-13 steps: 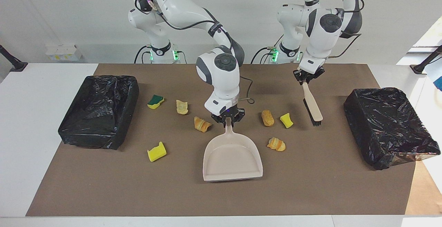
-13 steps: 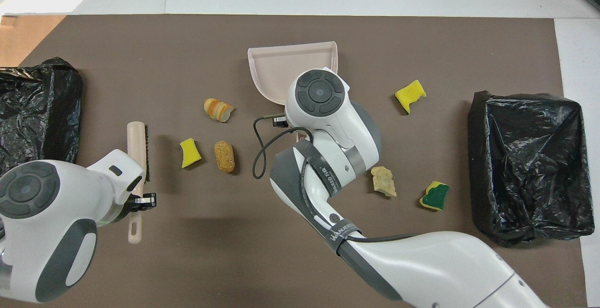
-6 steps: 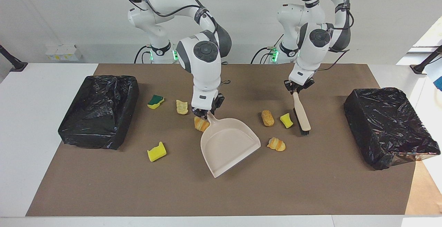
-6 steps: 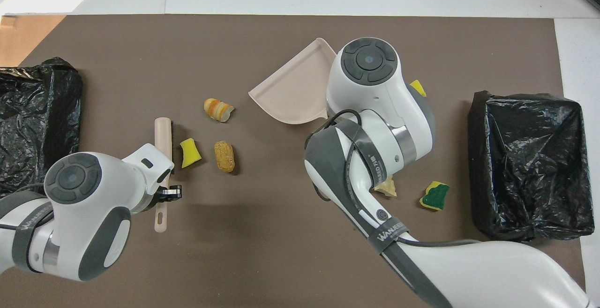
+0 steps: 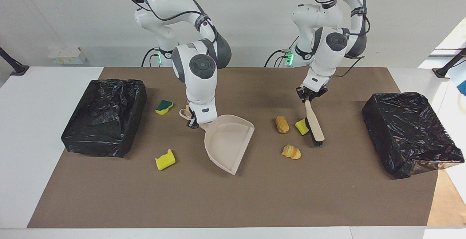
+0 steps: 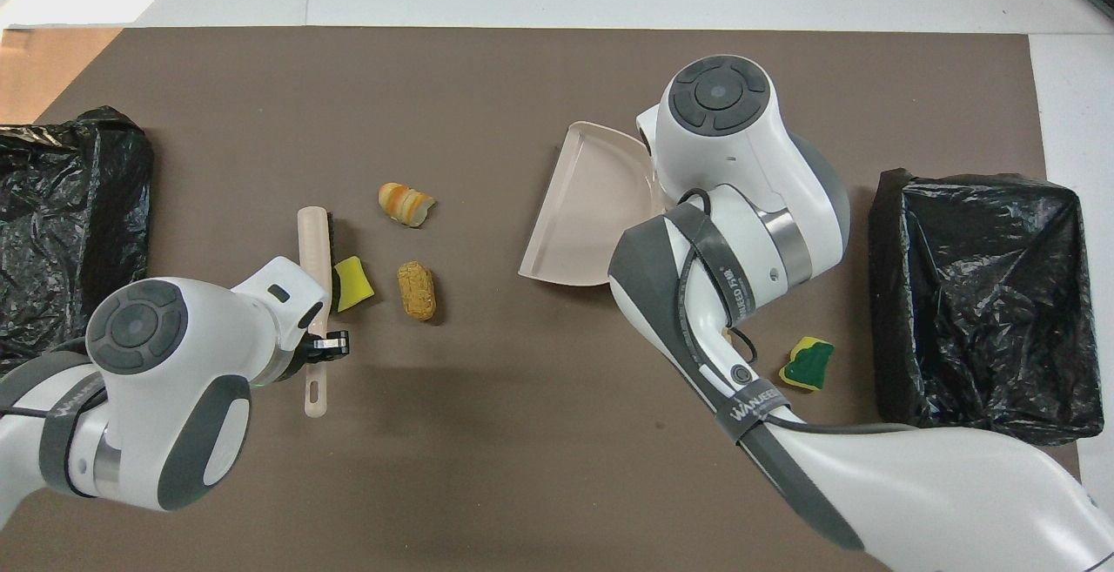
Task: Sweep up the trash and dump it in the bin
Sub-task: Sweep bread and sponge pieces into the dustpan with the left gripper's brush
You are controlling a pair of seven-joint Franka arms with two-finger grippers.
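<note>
Facing view shows the setup best: left gripper (image 5: 305,99) is clamped on the handle of the beige brush (image 5: 315,128), bristles down on the brown mat (image 5: 233,202), w/ a yellow sponge scrap (image 5: 301,126) touching the brush head on the side toward the right arm's end. Right gripper (image 5: 193,122) is clenched on the dustpan (image 5: 227,142) handle; pan's open mouth faces toward the left arm's end, slightly away from the robots.

Key relation: brush's long axis runs roughly nearer-to-farther from the robots, so it stands broadside to the pan mouth. Sponge scrap, the bread-like chunk (image 5: 282,124) just beside it and the striped chunk (image 5: 291,152) a bit farther from the robots all lie between brush and pan. So prob. a sideways sweep toward the right arm's end carries them in. Pan mouth is well apart from them, tho.

Other trash lies off that line: green-backed sponge (image 5: 164,106) and a yellow piece (image 5: 165,159) sit toward the right arm's end, near the black-lined bin (image 5: 105,117). Second bin (image 5: 409,133) sits at the left arm's end. Overhead view hides some scraps under the right arm.
</note>
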